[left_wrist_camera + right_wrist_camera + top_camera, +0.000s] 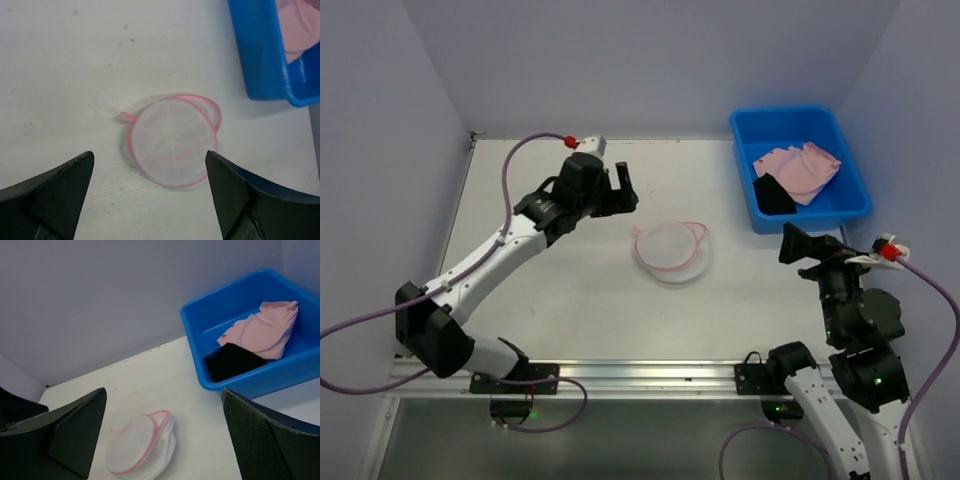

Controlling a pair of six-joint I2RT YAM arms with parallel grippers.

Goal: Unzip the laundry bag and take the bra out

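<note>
Both jaws are standing apart and empty, the bra [805,170] is lying in the blue bin [820,218] at two o'clock, and the left arm [500,250] is well clear of the light laundry bag [670,250] at the desk centre.

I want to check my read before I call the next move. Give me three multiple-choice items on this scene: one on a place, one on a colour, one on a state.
1. Where does the bra lie?
A) in the blue bin
B) on the floor
C) hung on the back wall

2. What colour is the trim of the laundry bag?
A) blue
B) pink
C) black

3. How do the left gripper and right gripper stand?
A) both shut
B) one shut, one open
C) both open, holding nothing

Answers:
1 A: the pale pink fabric lies inside the bin, beside a black item.
2 B: a pink rim rings the white mesh.
3 C: each wrist view shows fingers spread wide with nothing gripped.
</note>
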